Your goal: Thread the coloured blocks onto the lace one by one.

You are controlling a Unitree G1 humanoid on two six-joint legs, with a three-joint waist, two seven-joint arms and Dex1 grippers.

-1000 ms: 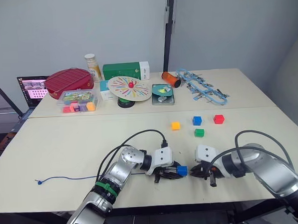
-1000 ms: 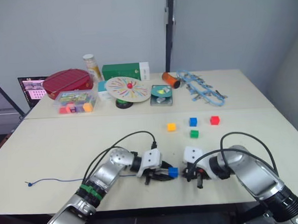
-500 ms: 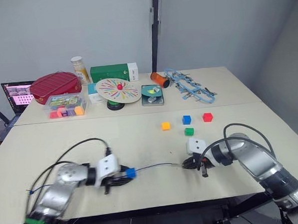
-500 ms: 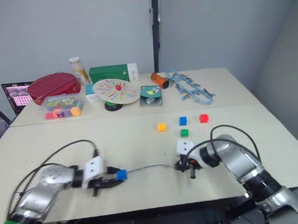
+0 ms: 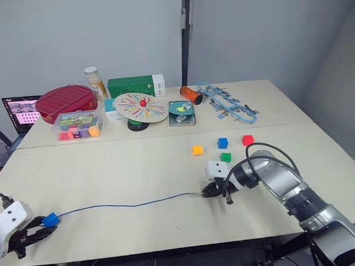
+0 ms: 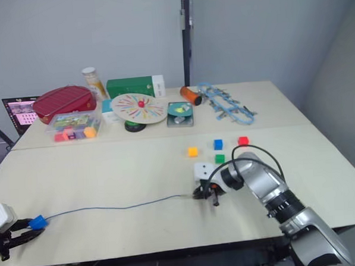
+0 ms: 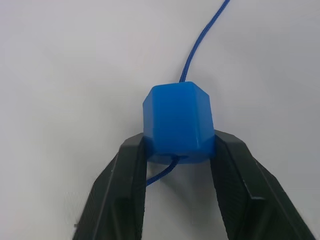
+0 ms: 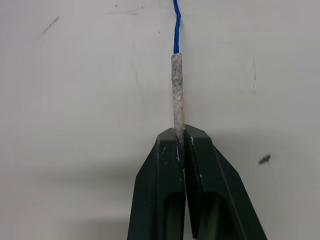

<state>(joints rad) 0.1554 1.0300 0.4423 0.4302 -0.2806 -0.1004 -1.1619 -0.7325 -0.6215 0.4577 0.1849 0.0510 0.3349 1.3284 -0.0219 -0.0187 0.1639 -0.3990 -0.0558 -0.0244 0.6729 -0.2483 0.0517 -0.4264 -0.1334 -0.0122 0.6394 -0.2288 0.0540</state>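
Observation:
The dark-blue lace stretches across the front of the table. My right gripper is shut on its pale stiff tip. At the far left front edge my left gripper is shut on a blue block with the lace running through it. Loose on the table beyond the right gripper lie an orange-yellow block, a second blue block, a red block and a green block.
The back table holds a red case, a clear tray of coloured pieces, a green box, a round colourful disc, a bottle and a light-blue chain tangle. A laptop stands at the far left.
My left gripper has carried the blue block far to the left along the lace, to the table's front left edge. The right gripper with the lace tip has shifted slightly left.

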